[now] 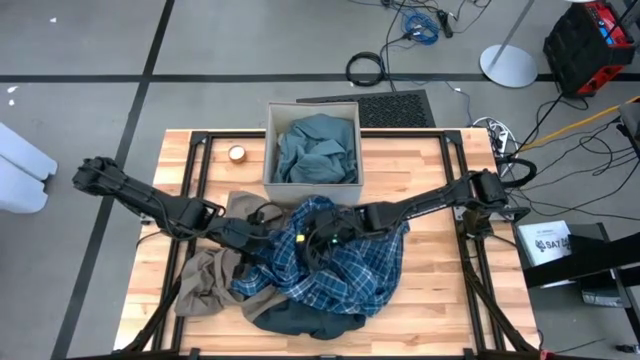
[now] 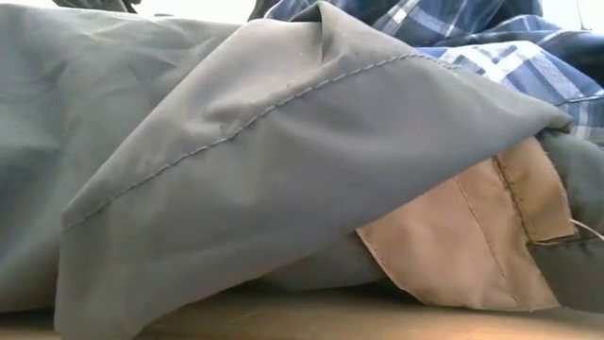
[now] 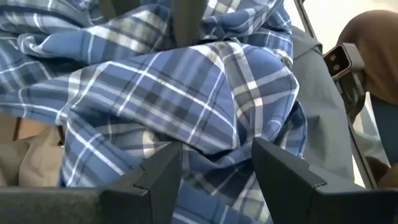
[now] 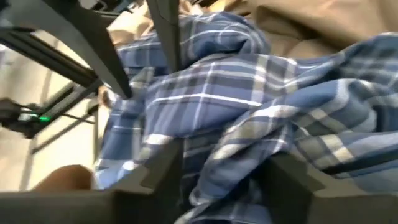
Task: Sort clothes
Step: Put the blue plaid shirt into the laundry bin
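A big pile of clothes lies in the middle of the wooden table [image 1: 420,290]. On top is the blue plaid shirt [image 1: 340,270], all bunched up. Under it, at the near edge of the table, a dark slate garment [image 1: 300,320] sticks out. To the left of the pile lies the tan-brown garment [image 1: 205,285], partly under the plaid shirt. In the low view the slate cloth fills most of the picture, with some tan cloth under its fold and a bit of plaid behind.

At the far side of the table stands the light grey fabric box [image 1: 312,183]. The teal-grey shirt [image 1: 318,148] lies crumpled inside it. A small round thing [image 1: 237,153] sits on the table just left of the box.

Both arms reach into the middle of the pile. The left gripper [image 3: 214,171] is down on the plaid shirt. Its fingers [image 3: 161,177] stand apart, and a fold of the plaid cloth bulges up between them, but I cannot tell if they squeeze it. The right gripper [image 4: 221,180] is also on the plaid shirt. Its fingers [image 4: 165,171] are spread, with plaid cloth lying loose between them
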`<act>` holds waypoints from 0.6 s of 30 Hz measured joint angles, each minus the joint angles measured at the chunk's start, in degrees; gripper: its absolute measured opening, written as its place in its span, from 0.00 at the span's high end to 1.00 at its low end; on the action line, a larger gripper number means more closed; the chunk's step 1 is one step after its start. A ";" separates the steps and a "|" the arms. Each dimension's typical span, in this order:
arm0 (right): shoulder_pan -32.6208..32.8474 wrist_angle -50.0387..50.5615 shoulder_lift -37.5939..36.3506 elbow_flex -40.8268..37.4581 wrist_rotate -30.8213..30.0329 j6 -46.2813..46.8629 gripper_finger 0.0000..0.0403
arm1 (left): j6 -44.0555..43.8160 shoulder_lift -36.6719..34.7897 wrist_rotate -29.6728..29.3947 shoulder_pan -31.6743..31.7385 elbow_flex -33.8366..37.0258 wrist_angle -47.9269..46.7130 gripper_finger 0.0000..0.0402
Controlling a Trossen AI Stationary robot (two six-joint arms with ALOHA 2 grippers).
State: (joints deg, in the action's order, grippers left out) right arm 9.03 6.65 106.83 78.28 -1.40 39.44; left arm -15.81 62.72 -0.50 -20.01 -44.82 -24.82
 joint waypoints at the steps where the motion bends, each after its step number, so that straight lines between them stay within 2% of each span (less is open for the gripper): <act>1: -0.16 -0.28 0.00 0.01 0.55 0.70 0.52 | 0.03 0.00 -0.02 0.01 0.19 0.38 0.49; 5: -0.76 -2.69 0.00 0.00 1.59 1.86 0.38 | -0.31 1.01 -0.99 0.11 0.20 0.53 0.49; 9: -0.79 -4.54 0.00 0.02 1.70 2.41 0.28 | -0.15 4.62 -1.58 0.11 0.20 1.98 0.49; 12: -0.75 -5.23 -0.03 0.02 1.81 2.86 0.24 | 2.74 7.74 -2.34 0.11 0.23 5.84 0.49; 15: -0.33 -4.73 0.20 0.02 1.62 2.95 0.22 | 6.77 9.70 -5.46 0.11 0.23 10.70 0.49; 18: 0.37 -4.77 1.22 0.04 1.29 2.95 0.22 | 10.33 10.21 -7.06 0.26 0.16 11.67 0.49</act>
State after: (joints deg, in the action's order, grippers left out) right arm 9.40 1.88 108.04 78.32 -0.11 42.39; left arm -5.48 72.93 -7.55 -19.75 -44.66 -13.15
